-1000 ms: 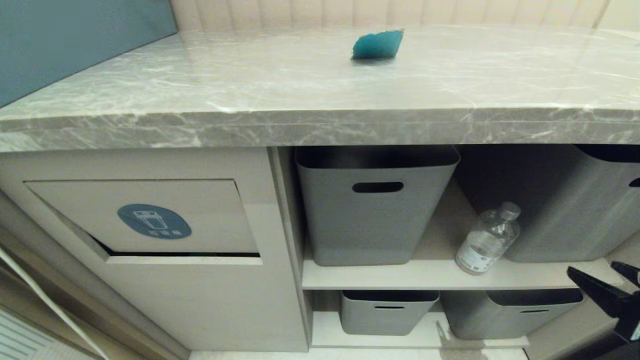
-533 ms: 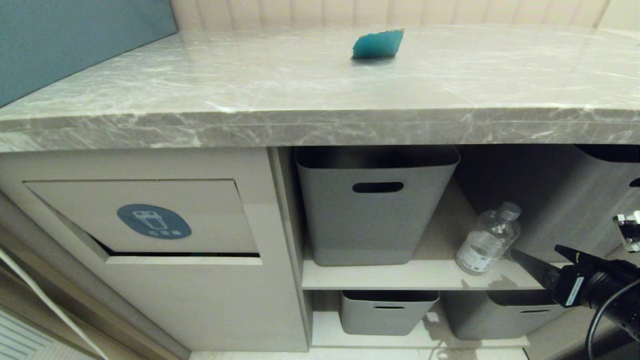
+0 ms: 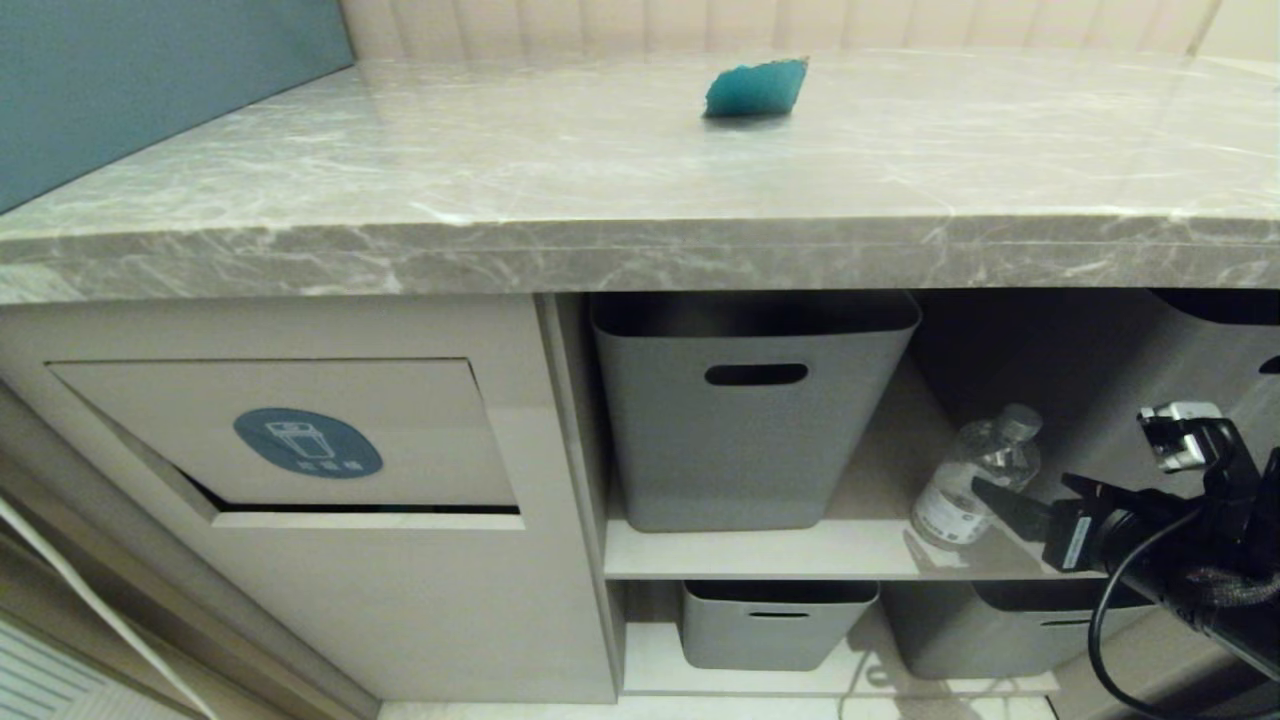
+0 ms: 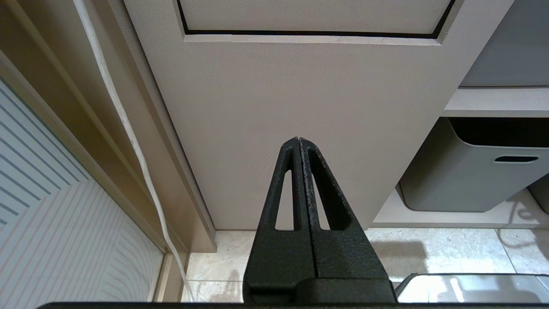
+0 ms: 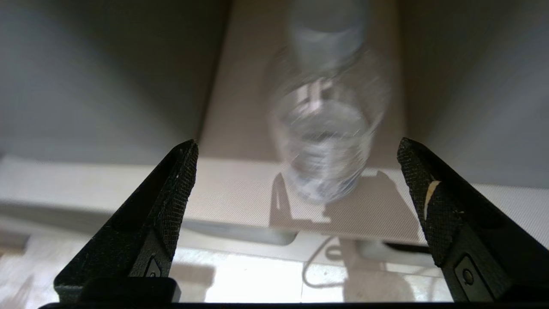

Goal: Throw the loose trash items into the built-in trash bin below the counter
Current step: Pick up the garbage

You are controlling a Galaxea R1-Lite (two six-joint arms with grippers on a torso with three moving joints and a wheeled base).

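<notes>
- Right gripper, lower right of the head view: fingers spread wide, holding nothing, tips just beside the clear plastic bottle.
- Bottle stands upright on the shelf between grey tubs.
- Left gripper: fingers pressed together, empty, before the trash bin front.
- Teal wedge, top centre, on the marble counter.

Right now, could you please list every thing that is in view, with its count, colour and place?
Clear plastic bottle: one, pale grey cap, white label, standing upright on the upper shelf between two tubs.
Teal wedge-shaped piece: one, on the counter, far side.
Grey marble counter: one, white veins, across the top.
Beige tilting bin flap: one, blue oval sticker, left cabinet front.
Grey plastic tubs: four, two on each shelf, right of the flap.
White cord: one, left of the cabinet.
Right gripper: one, black, open, just before the bottle.
Left gripper: one, black, shut, low before the cabinet.
</notes>
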